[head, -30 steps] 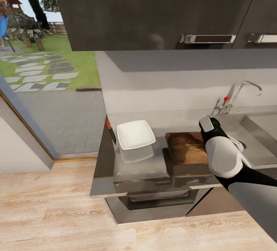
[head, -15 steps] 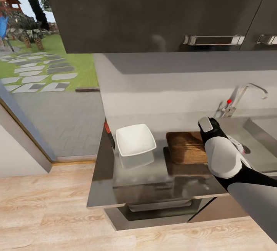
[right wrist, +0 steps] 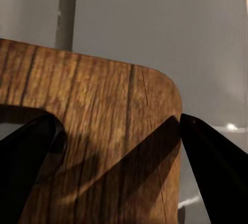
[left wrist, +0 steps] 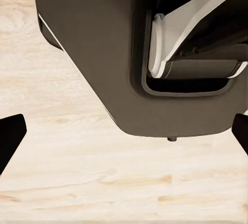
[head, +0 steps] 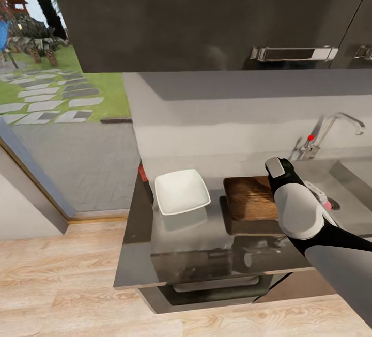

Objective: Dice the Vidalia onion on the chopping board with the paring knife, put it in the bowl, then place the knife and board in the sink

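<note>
The dark brown chopping board (head: 249,198) is held just above the glossy grey countertop (head: 206,244), with the white square bowl (head: 182,192) just to its left. The paring knife (head: 144,182), red handle and dark blade, rests at the countertop's left edge. My right arm (head: 297,210) reaches over the board's right end. In the right wrist view my right gripper (right wrist: 119,123) holds the board by its slot-handle end (right wrist: 103,131). My left gripper (left wrist: 124,131) is open and points down at the wooden floor. The sink (head: 356,197) lies at the right. The Vidalia onion is out of view.
A chrome tap (head: 330,130) with a red knob stands behind the sink. Dark wall cabinets (head: 206,16) hang above the countertop. A glass door at the left shows a paved garden (head: 62,94). My own dark base (left wrist: 113,69) stands on the plank floor (left wrist: 103,182).
The whole picture has shifted a little as the camera moved closer to the countertop. Bowl and knife have not moved, but the board has moved along with my right arm, which keeps its pose over the board.
</note>
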